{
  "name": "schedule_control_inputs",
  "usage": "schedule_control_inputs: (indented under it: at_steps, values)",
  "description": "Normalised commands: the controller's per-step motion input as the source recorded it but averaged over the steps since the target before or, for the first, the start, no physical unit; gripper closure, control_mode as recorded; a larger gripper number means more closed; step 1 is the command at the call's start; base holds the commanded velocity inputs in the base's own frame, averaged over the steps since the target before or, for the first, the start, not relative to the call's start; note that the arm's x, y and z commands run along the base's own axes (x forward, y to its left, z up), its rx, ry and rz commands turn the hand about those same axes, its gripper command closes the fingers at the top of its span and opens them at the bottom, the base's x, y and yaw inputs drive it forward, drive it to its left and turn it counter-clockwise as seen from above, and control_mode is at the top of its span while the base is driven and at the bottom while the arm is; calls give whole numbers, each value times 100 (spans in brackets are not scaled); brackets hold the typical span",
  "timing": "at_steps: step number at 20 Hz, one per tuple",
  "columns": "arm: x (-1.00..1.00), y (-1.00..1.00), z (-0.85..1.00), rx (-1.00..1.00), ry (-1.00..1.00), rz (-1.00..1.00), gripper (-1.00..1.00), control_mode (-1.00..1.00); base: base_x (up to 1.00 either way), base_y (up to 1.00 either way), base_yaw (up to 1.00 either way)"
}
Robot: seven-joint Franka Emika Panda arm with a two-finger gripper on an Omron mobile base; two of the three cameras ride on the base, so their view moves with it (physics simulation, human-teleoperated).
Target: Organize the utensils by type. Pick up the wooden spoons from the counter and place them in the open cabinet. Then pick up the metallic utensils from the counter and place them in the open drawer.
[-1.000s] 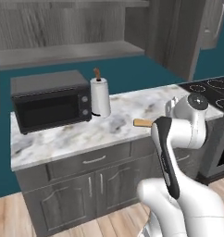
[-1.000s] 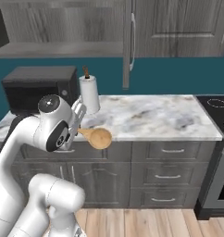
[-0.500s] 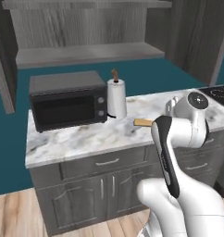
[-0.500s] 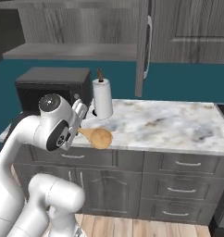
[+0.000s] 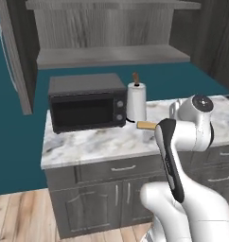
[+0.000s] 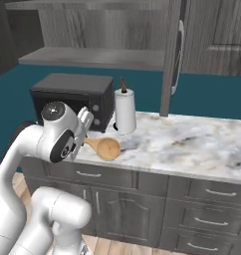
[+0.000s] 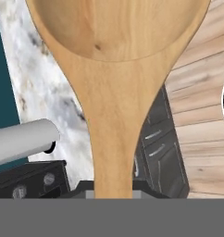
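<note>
Gripper (image 6: 85, 133) clamped on handle of long wooden spoon (image 6: 103, 147), held level above counter (image 6: 192, 149) front edge. Spoon axis runs crosswise to jaws; bowl off to right, seen big in hand view. Beyond: microwave (image 5: 85, 101), paper towel roll (image 6: 125, 111). Open cabinet (image 5: 111, 56) shelf sits higher & farther back, but next move looks like base turning further left, arm held still.
</note>
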Motion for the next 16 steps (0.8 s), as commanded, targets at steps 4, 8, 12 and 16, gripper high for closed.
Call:
schedule_control_inputs:
  at_steps: [4, 8, 12, 16]
  values:
    - [0, 0, 0, 0, 0, 0, 100, 100, 34, 38, 14]
    - [0, 0, 0, 0, 0, 0, 100, 100, 35, 37, 10]
    - [0, 0, 0, 0, 0, 0, 100, 100, 46, 34, 8]
    - [0, 0, 0, 0, 0, 0, 100, 100, 37, 29, 6]
